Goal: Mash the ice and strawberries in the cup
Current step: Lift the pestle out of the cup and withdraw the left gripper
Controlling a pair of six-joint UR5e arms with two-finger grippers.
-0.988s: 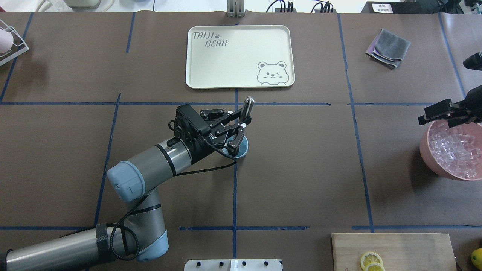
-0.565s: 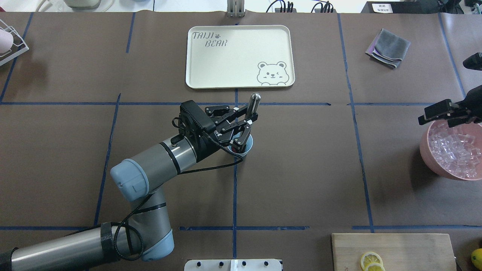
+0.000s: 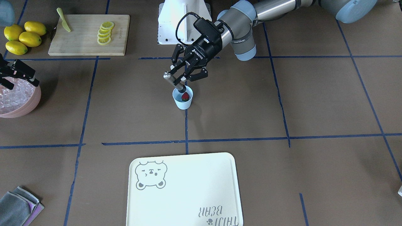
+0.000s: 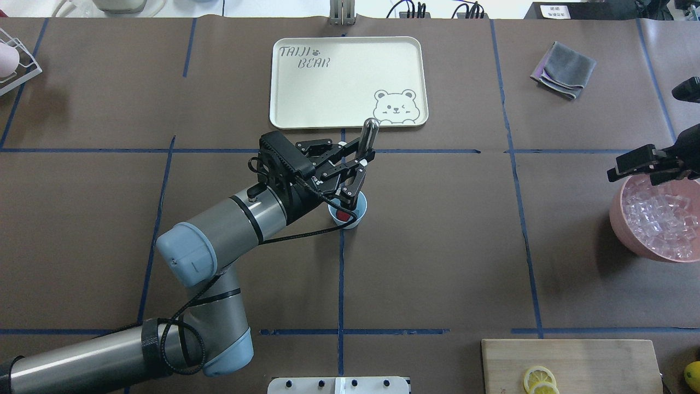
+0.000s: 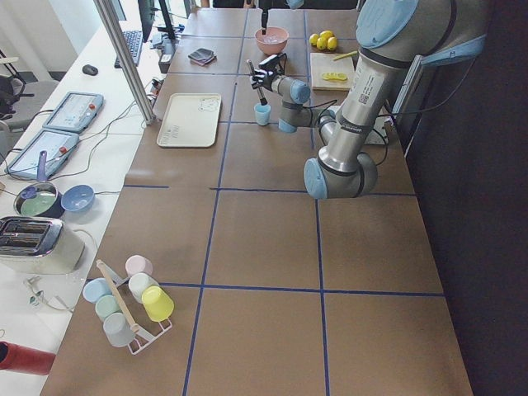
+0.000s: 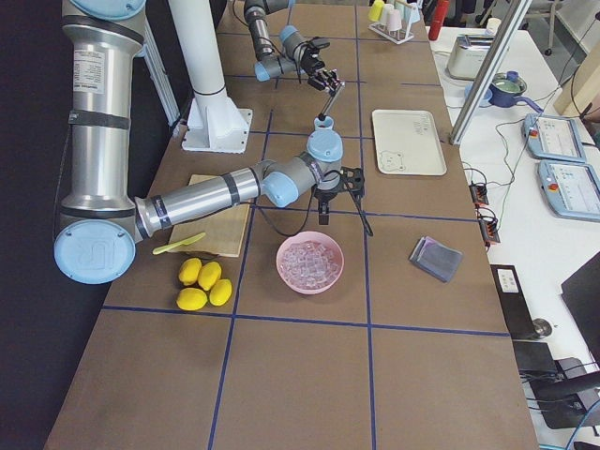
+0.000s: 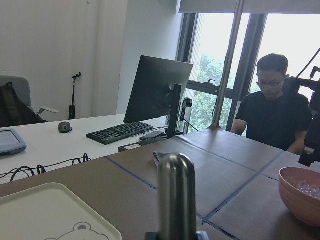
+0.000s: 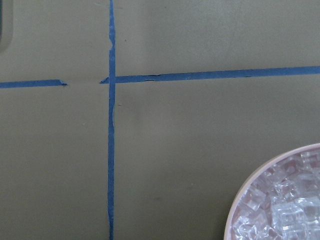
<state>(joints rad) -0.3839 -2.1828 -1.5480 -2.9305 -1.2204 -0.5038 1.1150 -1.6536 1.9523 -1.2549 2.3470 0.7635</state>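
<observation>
Light-blue cup [image 4: 358,220] stands near the middle of the worktop [image 4: 437,246], with the red strawberry [image 4: 342,215] inside. The left gripper [image 4: 358,167] grips a tilted metal pestle [image 4: 369,137], its lower end in the cup. By the right edge, ice [image 4: 659,216] fills a pink bowl [image 4: 629,241]. The right gripper [image 4: 648,164] hovers above its rim; it is fully open.

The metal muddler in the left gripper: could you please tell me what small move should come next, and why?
Probably lift the muddler up, clear of the cup. The left gripper has its jaws shut on the tilted tool, whose lower end is at the mouth of the cup, and the strawberry inside looks whole.
</observation>
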